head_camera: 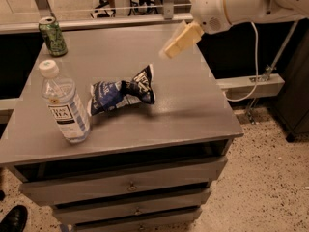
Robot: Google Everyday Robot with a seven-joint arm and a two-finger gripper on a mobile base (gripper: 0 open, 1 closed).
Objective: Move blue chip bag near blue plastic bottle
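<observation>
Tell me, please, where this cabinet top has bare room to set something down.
The cabinet top right of the blue chip bag is bare, as is the back beside the green can. Front left is crowded: the bag lies close to the blue plastic bottle. The gripper hangs open above the back right.

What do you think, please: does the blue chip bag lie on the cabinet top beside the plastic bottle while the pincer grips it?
Not quite. The camera view shows the pincer open and empty, hanging above the cabinet top behind the blue chip bag, not gripping it. The bag does lie on the cabinet top beside the plastic bottle.
</observation>
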